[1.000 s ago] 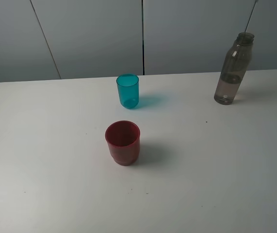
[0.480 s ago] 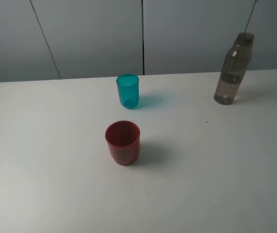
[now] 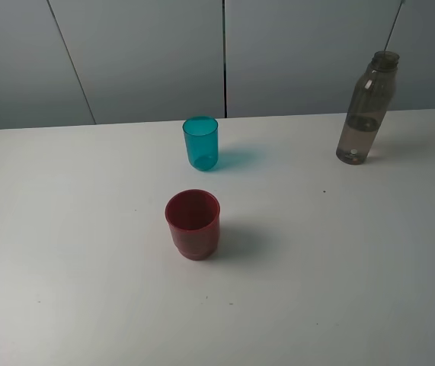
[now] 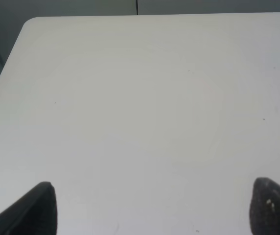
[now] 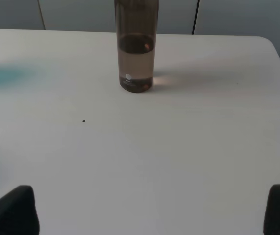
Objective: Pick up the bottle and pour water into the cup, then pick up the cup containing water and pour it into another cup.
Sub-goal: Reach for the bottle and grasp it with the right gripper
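Two right fingers (image 5: 10,211) wide apart, bottle (image 5: 136,49) upright well beyond them.

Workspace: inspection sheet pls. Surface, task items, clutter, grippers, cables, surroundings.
Surface: white table, a few tiny dark specks.
Job's things: bottle upright at far right, partly filled; teal cup upright; red cup upright, nearer than the teal one, apart from it.
Clutter: nothing seen.
Grippers: left gripper open over bare table; right gripper open, facing the bottle, not touching.
Cables: nothing seen.
Surroundings: grey panelled wall behind.
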You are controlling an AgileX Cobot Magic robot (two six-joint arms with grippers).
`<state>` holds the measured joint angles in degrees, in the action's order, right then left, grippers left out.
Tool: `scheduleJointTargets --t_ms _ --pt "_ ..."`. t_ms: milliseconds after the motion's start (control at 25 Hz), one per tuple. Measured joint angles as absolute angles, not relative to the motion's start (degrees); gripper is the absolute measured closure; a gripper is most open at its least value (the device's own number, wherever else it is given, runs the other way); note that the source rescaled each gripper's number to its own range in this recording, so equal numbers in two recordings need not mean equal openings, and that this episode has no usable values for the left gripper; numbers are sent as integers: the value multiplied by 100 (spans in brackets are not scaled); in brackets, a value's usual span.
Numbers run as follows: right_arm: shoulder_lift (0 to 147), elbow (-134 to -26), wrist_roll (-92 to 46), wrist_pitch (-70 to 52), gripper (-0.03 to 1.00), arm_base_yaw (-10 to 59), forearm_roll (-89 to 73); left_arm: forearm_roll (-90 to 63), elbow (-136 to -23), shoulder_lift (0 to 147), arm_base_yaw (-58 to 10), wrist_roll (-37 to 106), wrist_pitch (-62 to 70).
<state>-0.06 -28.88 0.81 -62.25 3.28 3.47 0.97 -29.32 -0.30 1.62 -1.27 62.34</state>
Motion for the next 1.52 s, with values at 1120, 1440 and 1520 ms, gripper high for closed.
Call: scheduleJointTargets --t_ms 1120,1440,1520 --pt "7157 -3049 -550 -820 -3 338 -382 97 -2932 -30 162 -127 6234" --pt "9204 -3049 -519 1293 0 384 -358 97 -2932 -30 162 -127 6234" --pt "9606 -3053 -448 1761 0 386 -309 97 -2932 -30 162 -127 6234"
